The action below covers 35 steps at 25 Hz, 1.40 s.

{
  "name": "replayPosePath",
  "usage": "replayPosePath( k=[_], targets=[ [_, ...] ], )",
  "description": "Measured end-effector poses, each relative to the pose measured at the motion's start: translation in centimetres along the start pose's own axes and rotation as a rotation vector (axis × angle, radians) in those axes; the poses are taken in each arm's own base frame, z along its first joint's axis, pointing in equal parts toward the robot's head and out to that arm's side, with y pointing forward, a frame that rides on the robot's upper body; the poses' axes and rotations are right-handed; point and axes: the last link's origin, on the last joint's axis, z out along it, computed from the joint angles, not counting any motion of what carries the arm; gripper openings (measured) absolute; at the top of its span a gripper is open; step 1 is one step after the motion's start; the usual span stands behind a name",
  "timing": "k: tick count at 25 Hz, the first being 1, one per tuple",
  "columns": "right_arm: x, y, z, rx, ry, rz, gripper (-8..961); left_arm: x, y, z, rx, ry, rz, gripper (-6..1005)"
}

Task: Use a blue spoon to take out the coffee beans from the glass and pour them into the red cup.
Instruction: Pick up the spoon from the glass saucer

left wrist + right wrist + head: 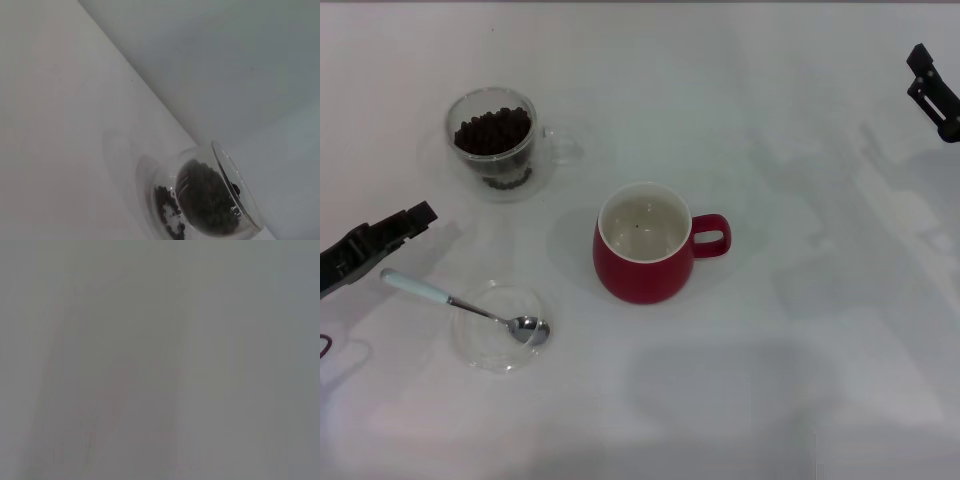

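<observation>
Left hand (420, 215) hovered by the blue spoon (460, 300), grip unreadable; right hand (930, 90) parked far off.

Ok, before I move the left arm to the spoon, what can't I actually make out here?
- Left claw, head view: cut off by the picture's edge, finger state unclear.
- Right claw, head view: only its tip shows at the edge.
- Right wrist view: blank grey, nothing identifiable.
- Left wrist view: only the glass with coffee beans; blue spoon out of frame.
</observation>
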Motion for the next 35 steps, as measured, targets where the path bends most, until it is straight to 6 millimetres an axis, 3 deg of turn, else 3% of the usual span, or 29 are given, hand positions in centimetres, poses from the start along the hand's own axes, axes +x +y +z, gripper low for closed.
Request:
replayPosePath(
  k=[1, 3, 8, 19, 35],
  targets=[
    [0.0, 0.0, 0.0, 0.0, -0.001, 0.0, 874, 0.0, 0.0, 0.0, 0.0, -0.001, 0.001, 128],
    [0.0, 0.0, 0.0, 0.0, -0.001, 0.001, 874, 0.0, 0.0, 0.0, 0.001, -0.003, 0.004, 325],
    [0.0, 0.1, 0.1, 0.0, -0.002, 0.003, 874, -0.2, -0.2, -0.3, 0.007, -0.007, 0.024, 561],
    [0.0, 0.1, 0.3, -0.002, 0.001, 0.004, 873, -0.8, -0.6, -1.1, 0.023, -0.002, 0.035, 712],
    [-0.1, 0.3, 0.9, -0.01, 0.0, 0.008, 873, -2.8, -1.0, -3.2, 0.016, 0.003, 0.002, 700]
  ],
)
